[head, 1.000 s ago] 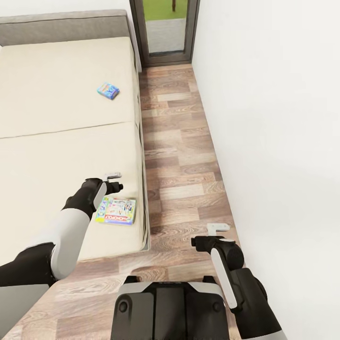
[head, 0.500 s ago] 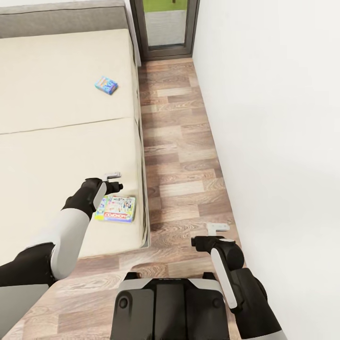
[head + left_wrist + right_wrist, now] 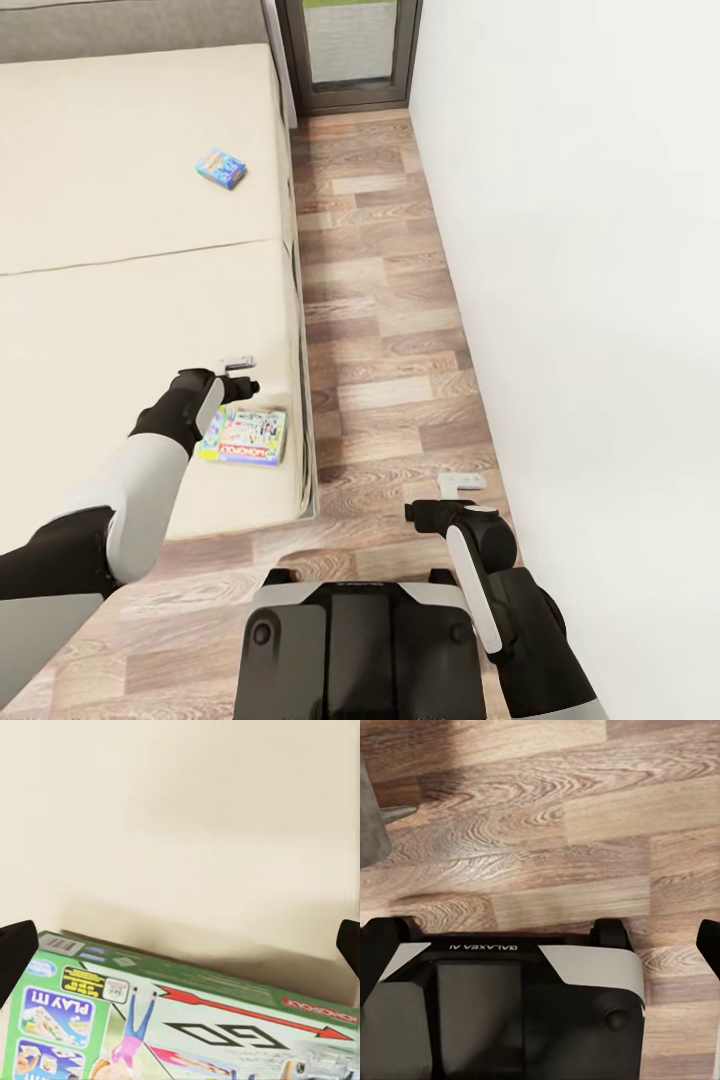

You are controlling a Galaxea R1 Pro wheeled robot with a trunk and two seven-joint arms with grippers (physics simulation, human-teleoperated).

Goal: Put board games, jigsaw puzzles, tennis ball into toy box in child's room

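The whole head view has slid since a second ago: the bed (image 3: 120, 300), the blue game (image 3: 221, 168) and the window (image 3: 350, 50) all sit higher in the picture, so the camera has moved, not the things. Against that shift the left arm has barely changed its place in the picture, and the Monopoly game (image 3: 245, 438) by it has crept slightly up with the bed.

The headboard is nearly cut off at the top edge. The left forearm covers the far-left corner of the Monopoly game. In the left wrist view the game (image 3: 187, 1027) is cut off at the frame edge, its print upside down.

The left arm reaches forward over the mattress, bent at the elbow, its pincer (image 3: 240, 375) just above the far edge of the Monopoly game, which lies flat near the bed's right edge. Its fingers (image 3: 15, 949) stand wide apart and hold nothing. The blue game lies well apart, farther up the mattress.

The right arm hangs over the floor (image 3: 380, 300) beside the wall, its pincer (image 3: 462, 482) also spread wide and empty, above the robot's base (image 3: 510, 1005).
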